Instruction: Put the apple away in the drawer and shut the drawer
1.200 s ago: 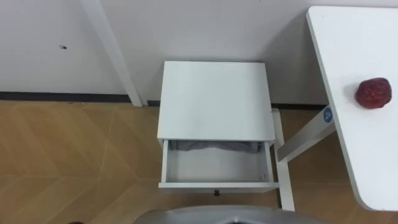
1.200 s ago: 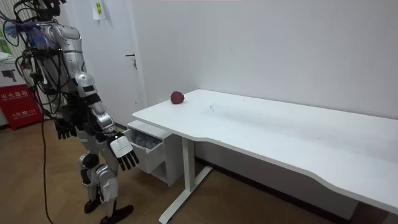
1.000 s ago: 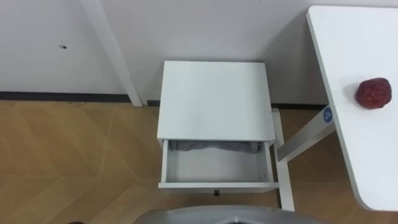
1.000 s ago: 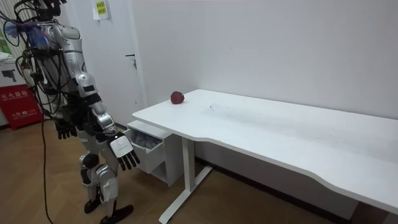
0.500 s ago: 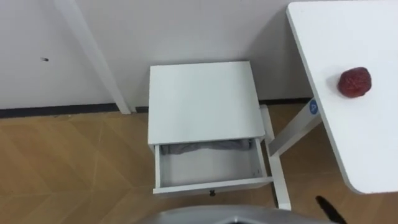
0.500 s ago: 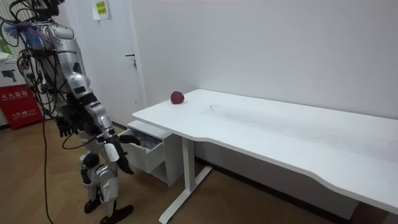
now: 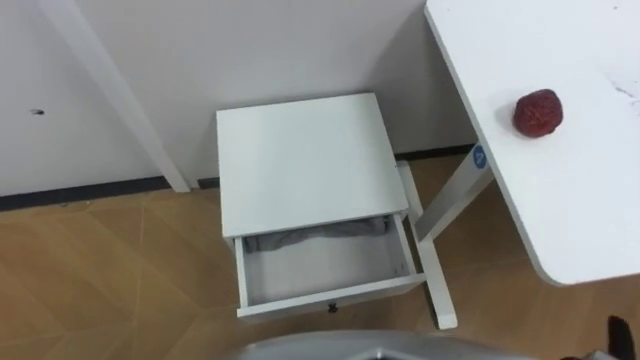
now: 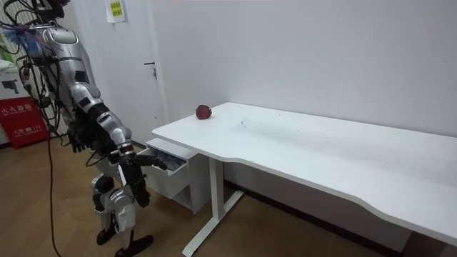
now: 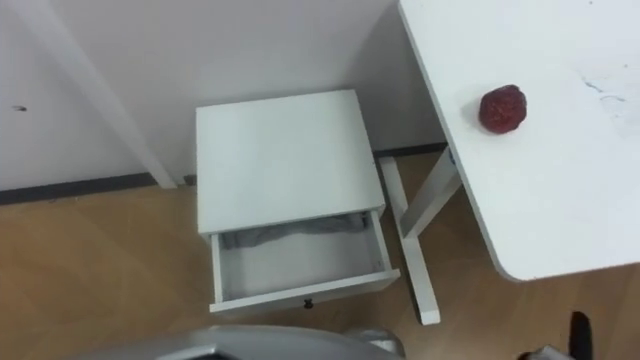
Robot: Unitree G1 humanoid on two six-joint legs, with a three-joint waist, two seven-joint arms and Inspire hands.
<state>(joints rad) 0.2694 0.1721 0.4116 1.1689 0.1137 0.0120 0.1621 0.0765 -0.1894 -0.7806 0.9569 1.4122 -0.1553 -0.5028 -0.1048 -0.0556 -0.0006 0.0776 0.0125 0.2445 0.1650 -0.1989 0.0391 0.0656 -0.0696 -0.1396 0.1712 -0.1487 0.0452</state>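
Apple [image 7: 538, 111] sits near the desk [image 7: 590, 200] corner, ahead and slightly left of the right hand [image 7: 618, 334], likely the nearer; its grip cannot be told; drawer [image 7: 320, 268] stands open, empty-fronted.

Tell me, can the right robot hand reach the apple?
Probably, with a stretch: the apple lies alone near the desk's edge with nothing blocking it, while the robot hand is low, off the desk's corner.
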